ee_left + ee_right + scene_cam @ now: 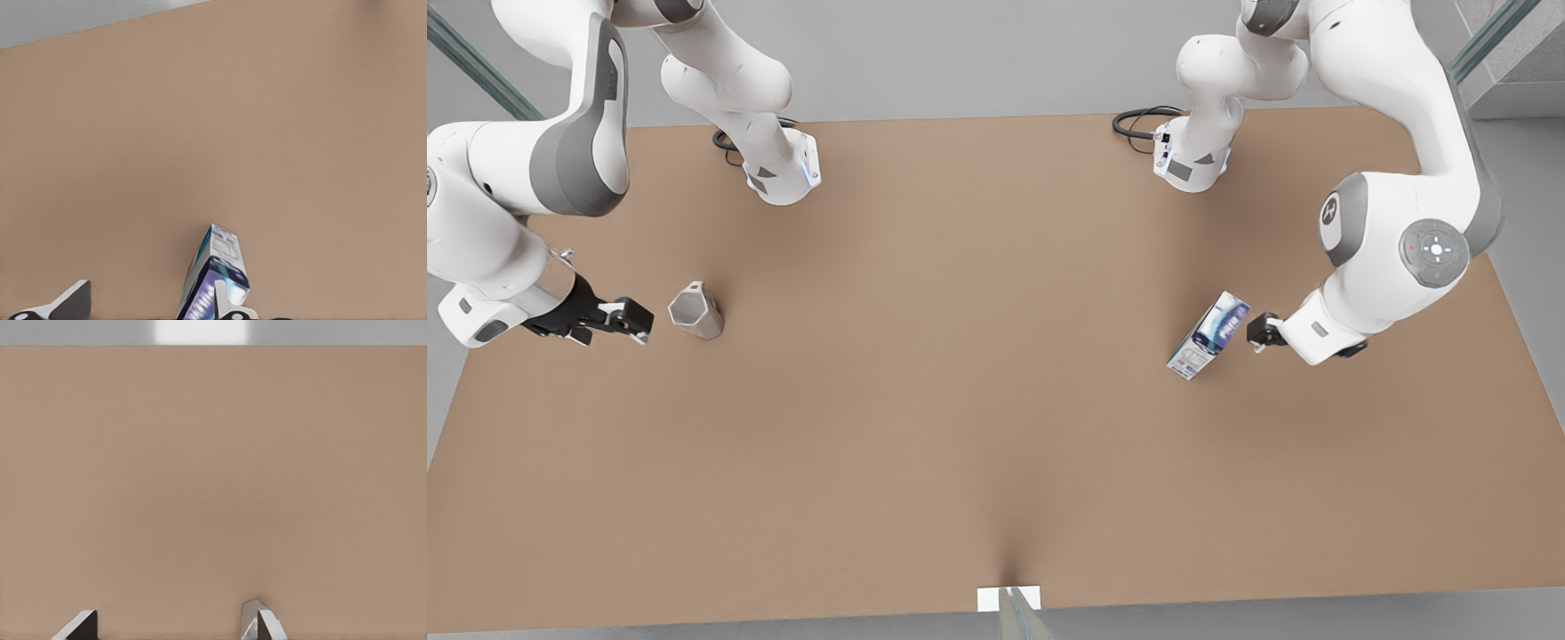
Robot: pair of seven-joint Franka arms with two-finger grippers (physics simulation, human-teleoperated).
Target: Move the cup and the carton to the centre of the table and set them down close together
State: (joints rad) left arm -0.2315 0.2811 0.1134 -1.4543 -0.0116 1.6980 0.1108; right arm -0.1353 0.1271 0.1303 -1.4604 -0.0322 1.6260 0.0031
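I saw the left tool [1260,332] on the front view's right side of the bench [978,400], just beside the carton [1209,336]. From its wrist camera the carton [215,273] stood tilted close in front of the tool, near one fingertip [240,312]; the other fingertip [63,303] was well apart from it, so the fingers were spread and pinched nothing.

The right tool [636,322] was on the front view's left side, just beside the silver-grey cup [696,310]. In its wrist camera I saw two fingertips [80,625] spread wide, with the cup [257,618] at the far finger, not gripped. The cup stood upright on the bench.

Cup and carton were well apart, each near its own end of the bench.
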